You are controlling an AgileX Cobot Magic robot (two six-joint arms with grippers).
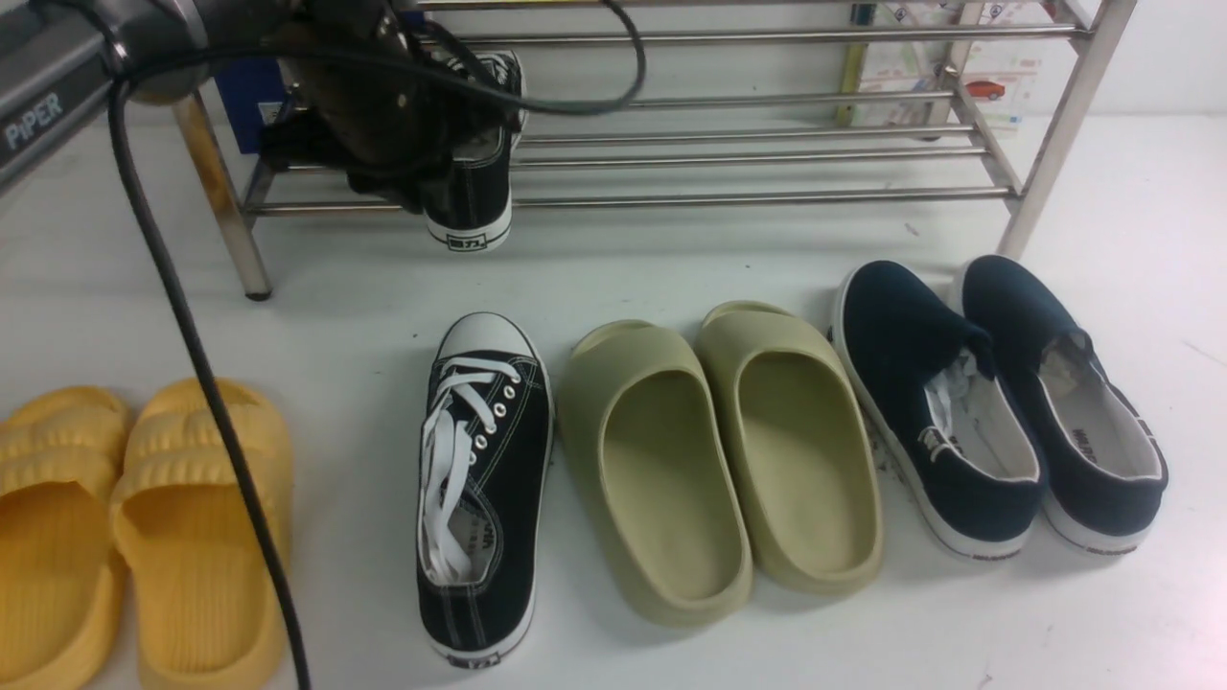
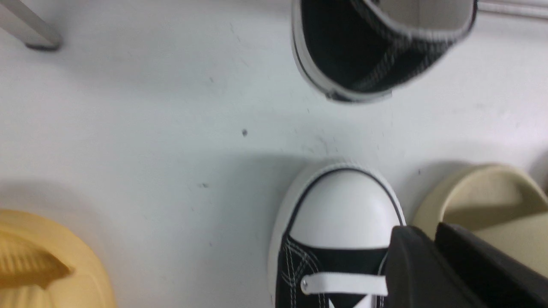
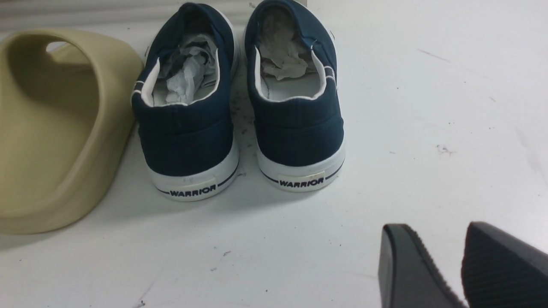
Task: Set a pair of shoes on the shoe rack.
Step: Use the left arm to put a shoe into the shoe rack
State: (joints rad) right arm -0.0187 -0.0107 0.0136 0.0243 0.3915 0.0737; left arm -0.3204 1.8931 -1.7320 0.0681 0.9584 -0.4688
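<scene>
Black sneaker [image 1: 474, 182] on rack [image 1: 767, 196] lower tier, heel overhanging front bar: half done, I judge. Second sneaker [image 1: 484, 479] lies on surface [image 1: 383, 287] under my left tool [image 2: 434, 233], clenched, empty. My right tool [image 3: 464, 239] released, empty.

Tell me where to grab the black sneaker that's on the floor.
Probably pinch the black sneaker at its heel collar, coming down from above. It sits flat on its sole, opening up, heel toward the robot, so that rim is exposed. The olive slipper crowds its right side, so a side approach looks tight.
</scene>
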